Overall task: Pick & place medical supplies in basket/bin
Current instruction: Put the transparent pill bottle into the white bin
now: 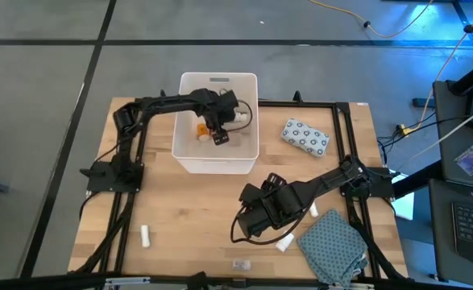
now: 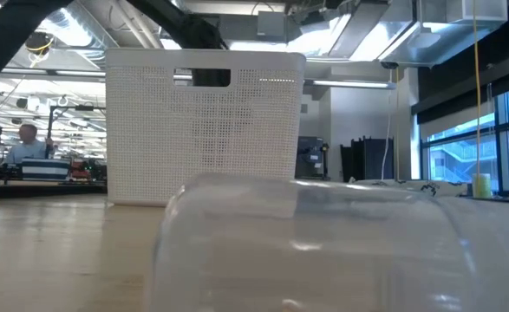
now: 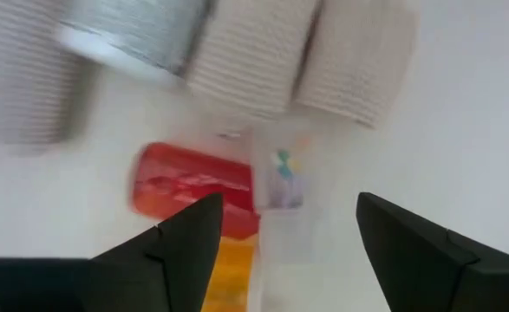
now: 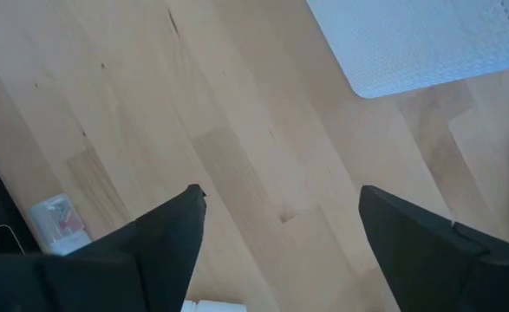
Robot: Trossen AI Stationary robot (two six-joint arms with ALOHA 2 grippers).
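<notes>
The white bin (image 1: 217,165) stands at the table's far middle; in the low view its dotted wall (image 2: 206,130) and handle slot show. My left gripper (image 1: 220,135) hangs open inside it, above a red bottle (image 3: 193,186), an orange item (image 3: 234,260) and a small clear vial (image 3: 282,178), touching nothing. Bandage rolls (image 3: 254,52) lie farther in. My right gripper (image 1: 248,219) is open above bare wood near the table's middle (image 4: 280,217). A blue-dotted soft pack (image 1: 306,135) lies on the table right of the bin.
A white tube (image 1: 146,235) lies at the near left and a small packet (image 1: 241,263) at the near edge. White items (image 1: 285,243) rest beside the grey-teal cloth (image 1: 333,246). A clear vial (image 2: 341,247) lies close to the low camera. Black frame rails border the table.
</notes>
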